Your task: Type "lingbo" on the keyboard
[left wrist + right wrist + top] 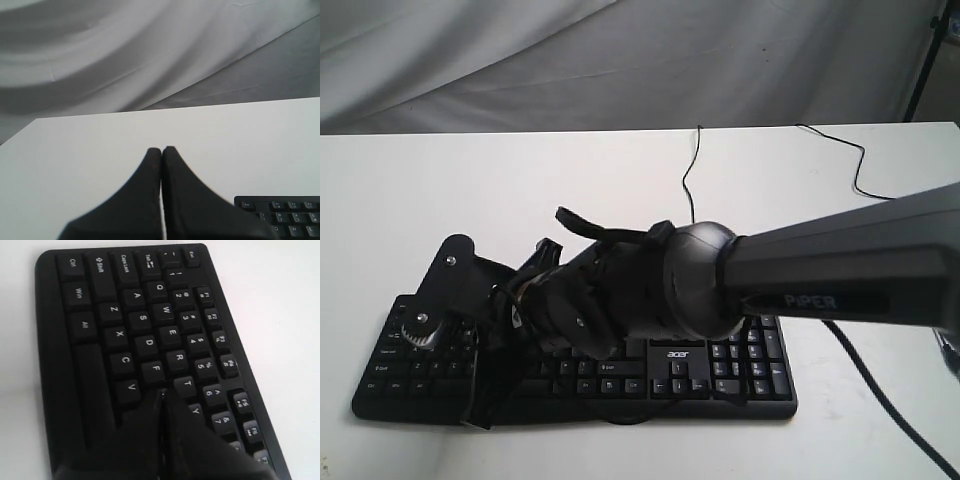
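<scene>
The black keyboard (760, 372) lies near the front of the white table, its acer logo facing me. My right arm (820, 270) reaches from the right across the keyboard's middle and hides many keys. In the right wrist view my right gripper (162, 391) is shut with nothing held. Its tips sit where the G key would be, between F, T, V and Y on the keyboard (150, 340), and whether they press down does not show. My left gripper (161, 148) is shut and empty above bare table. The Esc corner of the keyboard (285, 215) lies apart from it.
A thin black cable (688, 170) runs from the keyboard towards the table's back edge. A second cable (855, 165) curls at the back right. A grey cloth backdrop (620, 60) hangs behind the table, and a dark stand leg (923, 65) is at the top right.
</scene>
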You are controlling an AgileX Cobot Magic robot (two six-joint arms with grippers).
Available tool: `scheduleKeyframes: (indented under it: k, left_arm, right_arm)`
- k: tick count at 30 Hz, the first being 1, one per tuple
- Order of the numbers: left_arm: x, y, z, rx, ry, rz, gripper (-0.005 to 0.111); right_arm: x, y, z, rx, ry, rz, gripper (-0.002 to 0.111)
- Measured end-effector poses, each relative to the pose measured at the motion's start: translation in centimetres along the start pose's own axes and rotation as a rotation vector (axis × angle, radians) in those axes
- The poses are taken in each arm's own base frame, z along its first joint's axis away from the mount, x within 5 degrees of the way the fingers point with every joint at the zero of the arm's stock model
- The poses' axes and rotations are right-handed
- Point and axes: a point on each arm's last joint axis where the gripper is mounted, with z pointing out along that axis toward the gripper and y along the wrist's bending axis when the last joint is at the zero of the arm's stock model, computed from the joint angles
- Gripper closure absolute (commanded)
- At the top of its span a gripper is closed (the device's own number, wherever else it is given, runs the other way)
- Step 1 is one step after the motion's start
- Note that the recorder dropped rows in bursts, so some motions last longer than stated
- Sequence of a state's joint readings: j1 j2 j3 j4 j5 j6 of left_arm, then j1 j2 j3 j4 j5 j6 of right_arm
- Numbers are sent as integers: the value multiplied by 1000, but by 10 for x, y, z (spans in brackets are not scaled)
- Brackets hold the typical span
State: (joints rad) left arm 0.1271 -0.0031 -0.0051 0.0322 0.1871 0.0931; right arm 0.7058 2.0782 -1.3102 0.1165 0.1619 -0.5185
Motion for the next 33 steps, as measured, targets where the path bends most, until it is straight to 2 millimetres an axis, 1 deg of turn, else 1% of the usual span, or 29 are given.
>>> scheduleKeyframes:
  k: [4,9,15,27,33]
  left_arm:
    - [0,0,0,0,0,0,106]
    - [0,0,0,0,0,0,106]
    - [0,0,0,0,0,0,106]
    - [0,0,0,0,0,0,106]
    - [0,0,0,0,0,0,106]
  right_arm:
    - [-3,6,3,1,-23,-12,108]
    - [4,9,13,-6,-3,-12,108]
    - [7,10,17,-8,2,-12,108]
    - [7,10,17,-8,2,-10,108]
    - [16,14,28,-16,24,1,108]
